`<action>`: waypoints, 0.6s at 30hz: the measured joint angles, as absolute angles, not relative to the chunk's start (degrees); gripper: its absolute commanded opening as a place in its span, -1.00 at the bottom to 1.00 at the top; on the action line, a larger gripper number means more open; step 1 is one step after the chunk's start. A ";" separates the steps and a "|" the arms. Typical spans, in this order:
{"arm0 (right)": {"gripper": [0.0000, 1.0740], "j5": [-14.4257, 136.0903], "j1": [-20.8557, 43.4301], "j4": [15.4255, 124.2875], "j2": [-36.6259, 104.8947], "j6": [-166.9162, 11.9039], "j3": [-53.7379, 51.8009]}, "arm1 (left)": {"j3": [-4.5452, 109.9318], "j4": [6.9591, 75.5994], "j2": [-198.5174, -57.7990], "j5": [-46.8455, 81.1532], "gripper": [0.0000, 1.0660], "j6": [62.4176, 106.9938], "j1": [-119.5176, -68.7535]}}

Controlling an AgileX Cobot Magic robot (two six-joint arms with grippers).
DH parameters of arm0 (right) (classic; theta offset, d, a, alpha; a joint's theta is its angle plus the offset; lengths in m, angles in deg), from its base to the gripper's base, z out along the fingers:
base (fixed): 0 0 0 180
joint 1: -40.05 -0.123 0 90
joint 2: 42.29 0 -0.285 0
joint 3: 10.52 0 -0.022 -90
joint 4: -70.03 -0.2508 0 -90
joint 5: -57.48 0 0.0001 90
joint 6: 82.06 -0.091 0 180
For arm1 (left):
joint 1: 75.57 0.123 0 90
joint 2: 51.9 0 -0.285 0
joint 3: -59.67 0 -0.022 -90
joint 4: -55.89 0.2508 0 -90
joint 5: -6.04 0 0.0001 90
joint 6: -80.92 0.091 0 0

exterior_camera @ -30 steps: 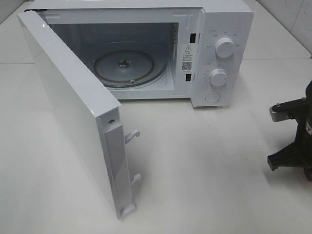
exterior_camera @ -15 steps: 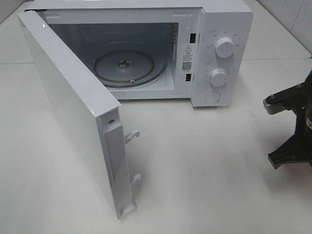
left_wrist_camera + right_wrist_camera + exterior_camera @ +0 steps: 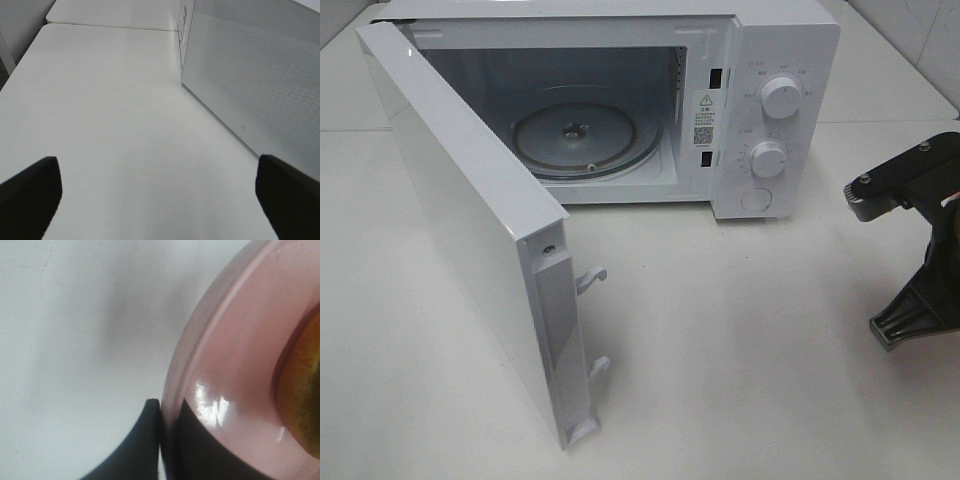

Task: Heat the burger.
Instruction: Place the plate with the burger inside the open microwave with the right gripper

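At the table's right edge, the right gripper [image 3: 167, 407] is clamped on the rim of the pink plate [image 3: 235, 355], one finger under the lip and one on top. The burger [image 3: 302, 405] sits on that plate, only a sliver of its bun showing in the wrist view. Plate and burger both lie outside the high camera's frame.

Over the last second the right arm [image 3: 918, 230] has tipped upward and swung a little toward the middle of the table [image 3: 740, 350]. That suggests the plate is being lifted to carry. The soft shadow beside the rim may mean it is already clear of the surface, though the close view does not settle this.

The microwave [image 3: 770, 60] has not changed: its door [image 3: 450, 210] stands wide open and the glass turntable [image 3: 585, 135] is bare. So the way in looks ready, and what remains is to bring the plate across, set it on the turntable and shut the door.

The left gripper [image 3: 157, 190] hangs with its jaws spread wide and holding nothing, low over the table beside the door's outer face.
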State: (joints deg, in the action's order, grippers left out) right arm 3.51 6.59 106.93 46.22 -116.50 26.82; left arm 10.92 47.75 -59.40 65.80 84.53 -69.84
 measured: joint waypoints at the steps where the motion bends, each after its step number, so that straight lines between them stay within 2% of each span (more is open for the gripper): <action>1: -1.00 2.88 5.56 106.93 45.77 -116.50 26.82 | 10.92 47.75 -59.40 65.80 0.84 84.53 -69.84; 18: -1.00 -2.22 -13.81 106.01 41.53 -113.23 26.82 | 10.92 47.75 -59.40 65.80 0.84 84.53 -69.84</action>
